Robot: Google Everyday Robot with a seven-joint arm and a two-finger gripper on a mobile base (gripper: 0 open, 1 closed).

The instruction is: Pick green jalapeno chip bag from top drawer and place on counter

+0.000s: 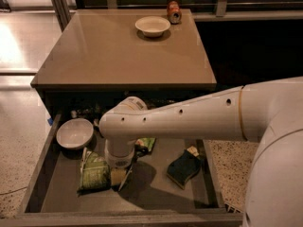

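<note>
The top drawer (42,183) is pulled open below the counter (118,56). The green jalapeno chip bag (93,171) lies crinkled on the drawer floor at the left, in front of a white bowl (74,133). My gripper (120,178) points down into the drawer just at the bag's right edge, close to the floor. I cannot tell whether it touches the bag. My white arm (189,119) reaches in from the right and hides part of the drawer's middle.
A brighter green bag (147,144) peeks out behind my wrist. A dark green and yellow sponge (183,167) lies at the drawer's right. On the counter stand a white bowl (152,26) and a red can (173,12) at the back.
</note>
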